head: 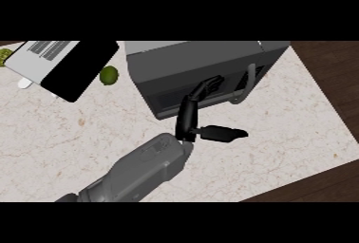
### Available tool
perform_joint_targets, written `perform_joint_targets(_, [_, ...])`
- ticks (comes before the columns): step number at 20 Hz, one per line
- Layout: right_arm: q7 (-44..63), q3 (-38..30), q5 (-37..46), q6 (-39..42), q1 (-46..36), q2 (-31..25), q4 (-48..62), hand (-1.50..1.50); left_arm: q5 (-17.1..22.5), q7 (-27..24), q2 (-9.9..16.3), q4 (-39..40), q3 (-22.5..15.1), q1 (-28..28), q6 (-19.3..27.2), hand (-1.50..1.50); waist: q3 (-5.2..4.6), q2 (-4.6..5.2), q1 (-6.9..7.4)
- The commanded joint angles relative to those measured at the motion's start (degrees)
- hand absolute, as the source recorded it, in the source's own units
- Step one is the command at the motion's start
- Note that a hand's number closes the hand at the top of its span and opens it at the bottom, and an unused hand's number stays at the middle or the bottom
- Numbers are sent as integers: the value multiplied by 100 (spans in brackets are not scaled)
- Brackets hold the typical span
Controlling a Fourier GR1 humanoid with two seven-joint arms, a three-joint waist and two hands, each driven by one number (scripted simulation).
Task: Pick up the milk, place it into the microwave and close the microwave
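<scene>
From the head view, a dark grey box-shaped microwave (pixel 203 71) stands on the pale marbled stone counter (pixel 63 137), toward the far side and slightly right of centre, turned at an angle so its door face looks toward the near right. The door appears closed, with a curved grey handle (pixel 245 88) on its right part. One grey forearm comes in from the near lower left, and its black hand (pixel 193 111) reaches far-right, fingers stretched out straight and lying against the door front just left of the handle, thumb spread out to the right over the counter; the hand is released and grasps nothing. Which arm it is cannot be read for sure, but it looks like the left one; no other hand shows. The milk carton is nowhere to be seen; with the door shut it is most likely inside, hidden. If so, what remains turns on the door being flush against the body, and the outstretched fingers already lie straight along the push direction, with nothing between them and the door. At the far left lies a flat white-and-black slab (pixel 60 64), with a small green rounded fruit (pixel 108 75) just beside its right edge, well apart from the hand.
</scene>
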Motion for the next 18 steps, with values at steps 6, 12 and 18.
perform_joint_targets(6, [318, 217, -1133, 467, -137, 378, 647, -150, 358, -127, 4, 457, 317, -341, 67, -150, -3, 78, -50])
perform_joint_targets(12, [482, 151, -1533, 729, -313, 226, 993, -150, 493, -238, 4, 491, 287, -411, 28, -150, -2, 69, -105])
perform_joint_targets(18, [611, 27, -1848, 929, -575, 4, 1301, -150, 609, -369, 4, 527, 237, -446, 50, -150, -2, 59, -126])
